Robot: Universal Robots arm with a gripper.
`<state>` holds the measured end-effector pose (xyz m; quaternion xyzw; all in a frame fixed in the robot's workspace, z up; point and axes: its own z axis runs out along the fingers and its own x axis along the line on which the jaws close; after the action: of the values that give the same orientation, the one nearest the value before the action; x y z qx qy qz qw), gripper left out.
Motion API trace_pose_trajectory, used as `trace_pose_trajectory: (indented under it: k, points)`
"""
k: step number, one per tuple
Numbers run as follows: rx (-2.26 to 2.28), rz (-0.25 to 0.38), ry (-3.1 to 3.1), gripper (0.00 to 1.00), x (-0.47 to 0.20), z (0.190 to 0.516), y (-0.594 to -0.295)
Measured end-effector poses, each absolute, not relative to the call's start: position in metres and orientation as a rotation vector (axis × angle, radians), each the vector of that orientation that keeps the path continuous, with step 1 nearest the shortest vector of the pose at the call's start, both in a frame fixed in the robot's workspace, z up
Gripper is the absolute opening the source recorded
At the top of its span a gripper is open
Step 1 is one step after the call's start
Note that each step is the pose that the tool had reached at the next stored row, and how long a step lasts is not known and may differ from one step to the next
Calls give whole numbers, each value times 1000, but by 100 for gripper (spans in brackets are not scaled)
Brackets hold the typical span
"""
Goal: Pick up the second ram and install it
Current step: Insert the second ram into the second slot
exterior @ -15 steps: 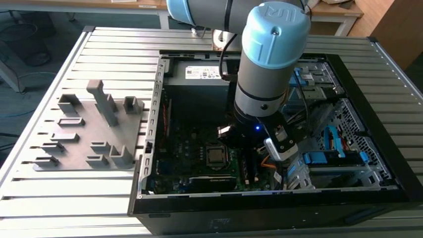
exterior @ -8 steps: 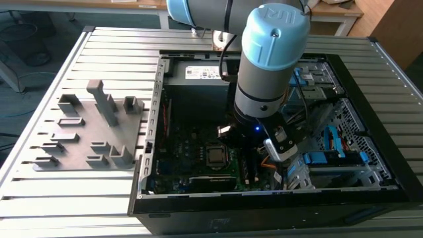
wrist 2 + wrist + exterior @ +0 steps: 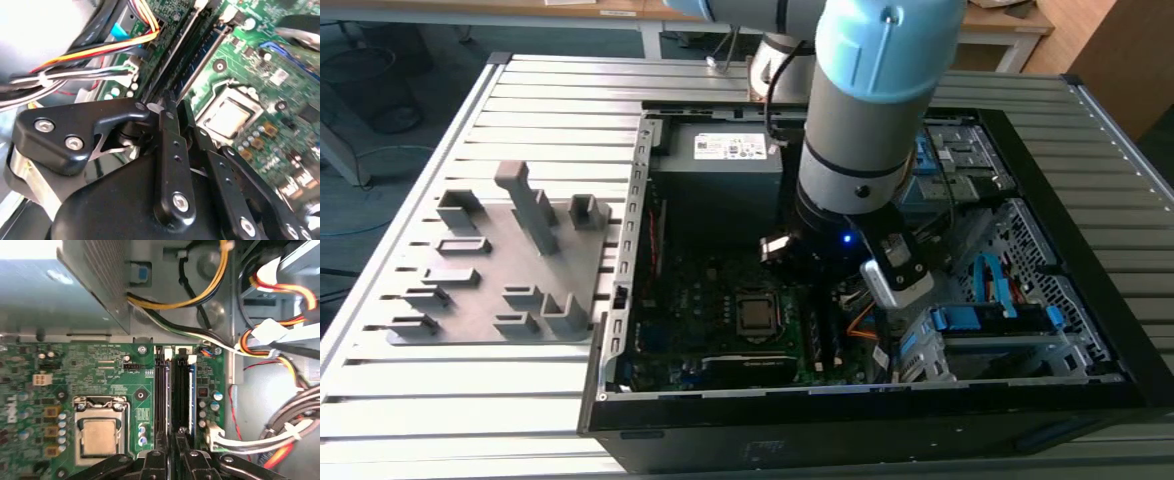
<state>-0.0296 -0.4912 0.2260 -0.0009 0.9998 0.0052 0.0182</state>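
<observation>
My gripper (image 3: 176, 449) hangs low inside the open computer case (image 3: 1067, 200), over the memory slots (image 3: 161, 390) beside the CPU socket (image 3: 100, 435). In both wrist views its black fingers (image 3: 169, 125) stand close together, part open over the second ram (image 3: 178, 400). That ram is a thin pale, blue-edged strip seen edge-on, lying along its slot next to an empty dark one. Whether it is fully seated cannot be told. In the exterior view the arm (image 3: 861, 150) covers only the upper end of the slots.
A grey holder tray (image 3: 507, 260) with upright ribs lies on the slatted table at the exterior view's left. The power supply box (image 3: 50, 290) and bundles of coloured cables (image 3: 280, 340) crowd the space near the slots. Blue drive brackets (image 3: 994, 320) sit at the exterior view's right.
</observation>
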Motion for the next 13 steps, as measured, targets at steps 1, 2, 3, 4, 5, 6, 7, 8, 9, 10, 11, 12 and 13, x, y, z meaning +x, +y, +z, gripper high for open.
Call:
trace_pose_trajectory:
  k: [1,2,3,4,5,6,7,8,9,10,11,12,13]
  points:
    - [-3,16,3105,22,-30,230,-491]
    - [-3,13,3105,22,-30,233,-489]
    - [-3,7,3105,22,-30,234,-486]
    - [-3,2,3105,20,-30,236,-485]
    - [-3,-1,3105,14,-30,237,-484]
    - [-3,-4,3105,14,-30,239,-482]
    - [-3,-8,3105,10,-30,241,-481]
    - [-3,-11,3105,10,-30,242,-480]
    - [-3,-12,3105,10,-30,244,-479]
    - [-3,-12,3105,10,-30,245,-479]
    - [-3,-12,3105,10,-30,245,-479]
    - [-3,-12,3105,10,-30,245,-479]
    - [-3,-12,3105,10,-30,245,-479]
